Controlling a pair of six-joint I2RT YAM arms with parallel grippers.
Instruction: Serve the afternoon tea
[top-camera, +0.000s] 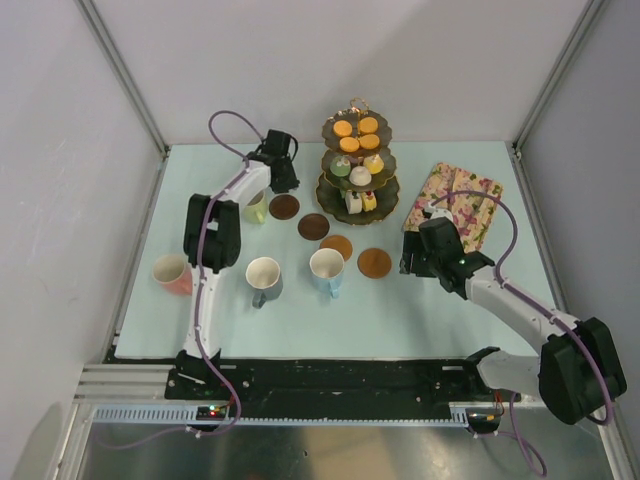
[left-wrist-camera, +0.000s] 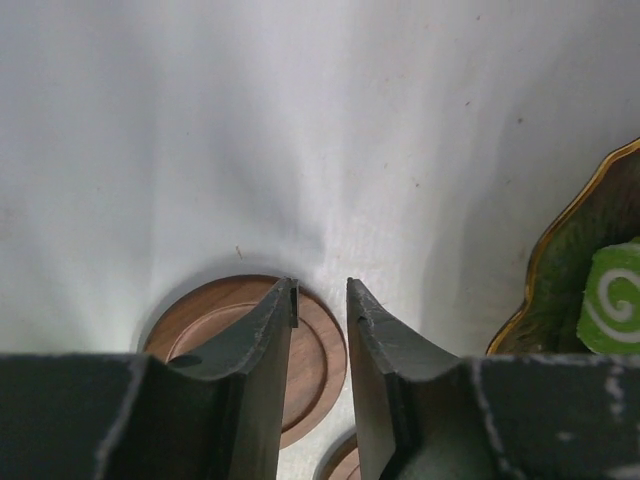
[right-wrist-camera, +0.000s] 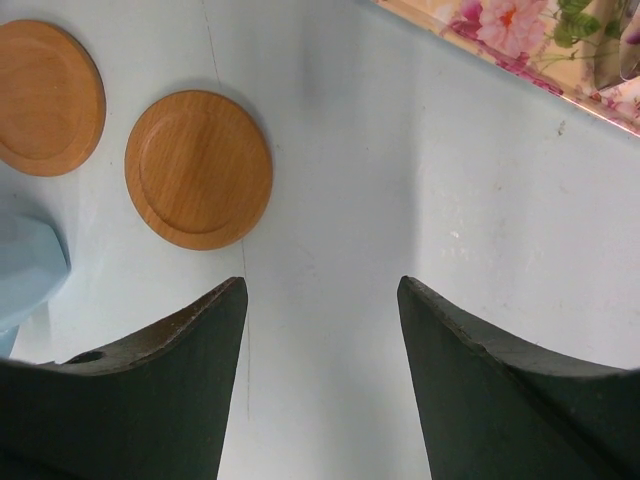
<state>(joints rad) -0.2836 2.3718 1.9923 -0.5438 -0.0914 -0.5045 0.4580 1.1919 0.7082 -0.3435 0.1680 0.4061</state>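
The dark gold-rimmed three-tier stand (top-camera: 358, 165) holds small colourful cakes (top-camera: 356, 128) at the back centre. Four brown coasters (top-camera: 313, 226) run in a diagonal row in front of it. The yellow-green mug (top-camera: 256, 207) stands by the left arm. The pink mug (top-camera: 172, 273), grey mug (top-camera: 264, 280) and blue mug (top-camera: 327, 270) stand nearer. My left gripper (top-camera: 282, 178) (left-wrist-camera: 322, 295) is narrowly open and empty, over the rear-left coaster (left-wrist-camera: 320, 350). My right gripper (top-camera: 413, 258) (right-wrist-camera: 320, 290) is part open and empty above bare table, right of the near-right coaster (right-wrist-camera: 198, 168).
The floral rectangular tray (top-camera: 460, 203) lies at the back right and shows in the right wrist view (right-wrist-camera: 520, 40). The stand's bottom tier (left-wrist-camera: 560, 270) with a green swirl cake (left-wrist-camera: 615, 305) is right of the left fingers. The blue mug (right-wrist-camera: 25, 270) is left of the right fingers.
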